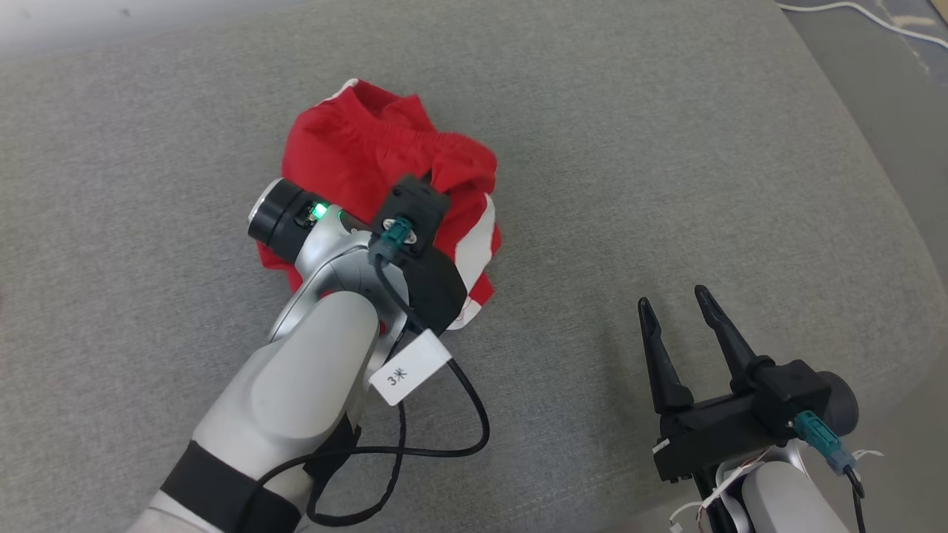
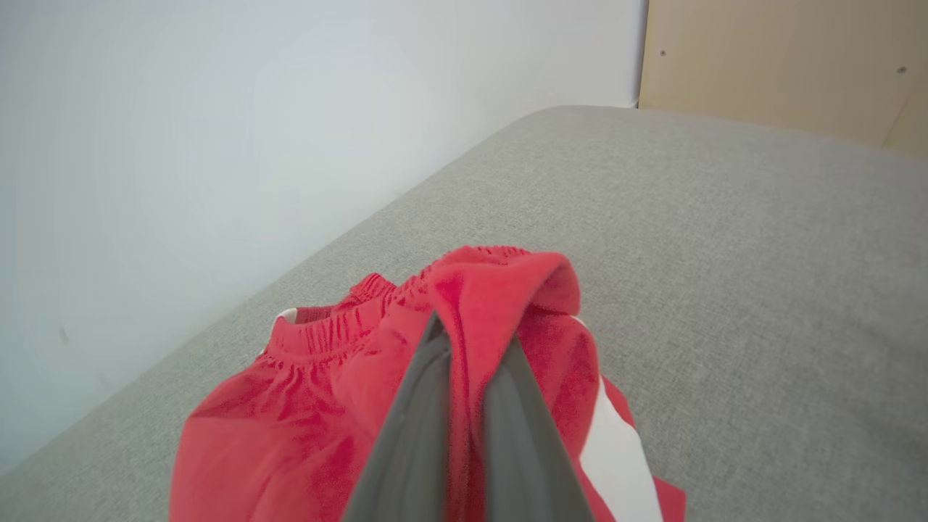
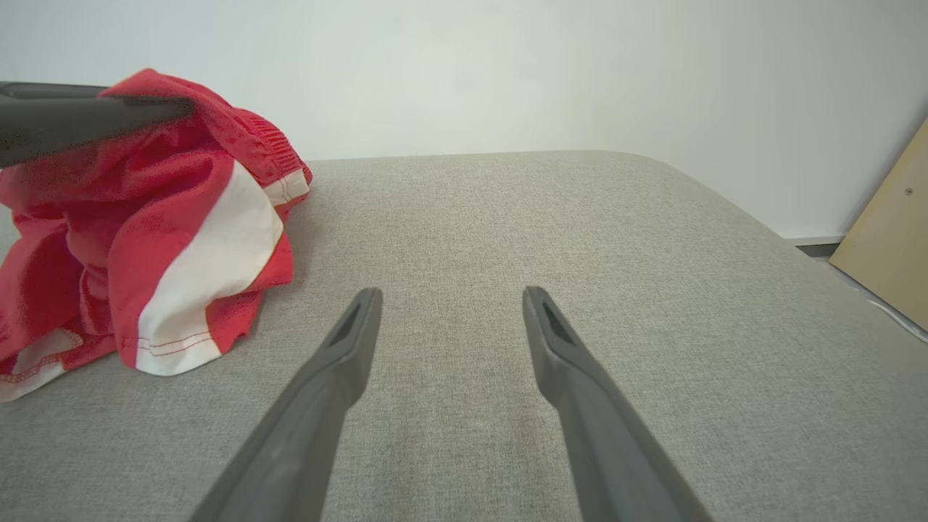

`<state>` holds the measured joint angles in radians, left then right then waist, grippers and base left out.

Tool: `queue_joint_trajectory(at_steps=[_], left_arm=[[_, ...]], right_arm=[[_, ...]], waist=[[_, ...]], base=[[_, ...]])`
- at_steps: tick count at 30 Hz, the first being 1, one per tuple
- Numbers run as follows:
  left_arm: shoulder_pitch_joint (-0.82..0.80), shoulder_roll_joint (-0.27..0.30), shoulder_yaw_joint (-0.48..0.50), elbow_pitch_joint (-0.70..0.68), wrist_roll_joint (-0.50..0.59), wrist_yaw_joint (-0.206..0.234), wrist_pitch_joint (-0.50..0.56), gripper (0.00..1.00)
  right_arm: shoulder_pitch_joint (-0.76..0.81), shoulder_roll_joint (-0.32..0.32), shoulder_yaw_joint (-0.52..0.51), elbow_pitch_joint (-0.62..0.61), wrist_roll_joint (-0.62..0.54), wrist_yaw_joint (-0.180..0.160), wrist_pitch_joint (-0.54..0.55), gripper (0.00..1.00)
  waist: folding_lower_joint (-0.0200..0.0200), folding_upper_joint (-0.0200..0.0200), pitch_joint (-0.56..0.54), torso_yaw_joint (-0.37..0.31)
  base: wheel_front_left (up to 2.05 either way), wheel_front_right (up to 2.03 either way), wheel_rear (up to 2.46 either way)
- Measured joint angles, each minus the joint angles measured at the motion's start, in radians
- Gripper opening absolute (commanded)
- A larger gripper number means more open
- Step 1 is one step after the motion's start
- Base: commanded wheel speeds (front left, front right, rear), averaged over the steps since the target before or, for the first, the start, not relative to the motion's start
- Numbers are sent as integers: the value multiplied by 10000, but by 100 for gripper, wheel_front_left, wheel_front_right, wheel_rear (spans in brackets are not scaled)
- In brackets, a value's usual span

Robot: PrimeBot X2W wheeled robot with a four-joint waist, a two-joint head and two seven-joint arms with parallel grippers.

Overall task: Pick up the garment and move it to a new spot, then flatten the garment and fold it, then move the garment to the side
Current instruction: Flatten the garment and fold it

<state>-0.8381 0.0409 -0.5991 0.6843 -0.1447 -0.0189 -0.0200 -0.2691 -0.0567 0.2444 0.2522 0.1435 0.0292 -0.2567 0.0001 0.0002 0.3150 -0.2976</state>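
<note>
Red shorts [image 1: 385,148] with white side stripes sit bunched in a heap on the gray cushion [image 1: 666,148], toward the back left, near the white wall [image 2: 217,145]. The left gripper [image 2: 471,335] is clenched on a fold of red cloth just beside the elastic waistband; the 2 fingers are pressed together with fabric pinched between and draped over the tips. In the right wrist view the top of the heap is held up by that pinch, while the lower hems lie touching the cushion. So it's grabbed, not clear of the surface.

The right gripper [image 1: 678,300] is released, its 2 fingers spread with nothing between them. It sits low over bare cushion to the right of the shorts, apart from them.

Progress: early, step 1 of 4. The grasp looks made; the lift is partial at best. Can't tell whether this is the new spot. Left to do: set down, flatten (shorts are fully crumpled), fold, move aside. The right arm will likely be needed for spreading.
</note>
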Motion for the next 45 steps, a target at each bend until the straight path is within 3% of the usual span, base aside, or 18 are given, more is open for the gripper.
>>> queue_joint_trajectory(at_steps=[6, 12, 27, 45], left_arm=[[10, -12, 58, -598, -1273, 832, -917, 0], [499, -29, 196, -779, -2144, 1158, -1695, 0], [2577, -25, 1390, -453, -3475, 1348, -2242, 0], [3495, -29, 1590, -504, -4033, 1423, -2295, 0]], right_arm=[[-188, 2, 65, 228, 67, 150, 0, 100], [-555, 0, 305, 685, 167, 384, 0, 100], [-519, 4, 1918, 1802, 1172, 765, 2, 100], [-546, -4, 2380, 2694, 1732, 823, 2, 100]], waist=[[0, -1, -82, 429], [-2, -1, -185, 1057], [-2, -1, -484, 2911], [-2, -2, -650, 3415]], base=[[0, 0, 0], [0, 0, 0], [0, 0, 0], [0, 0, 0]])
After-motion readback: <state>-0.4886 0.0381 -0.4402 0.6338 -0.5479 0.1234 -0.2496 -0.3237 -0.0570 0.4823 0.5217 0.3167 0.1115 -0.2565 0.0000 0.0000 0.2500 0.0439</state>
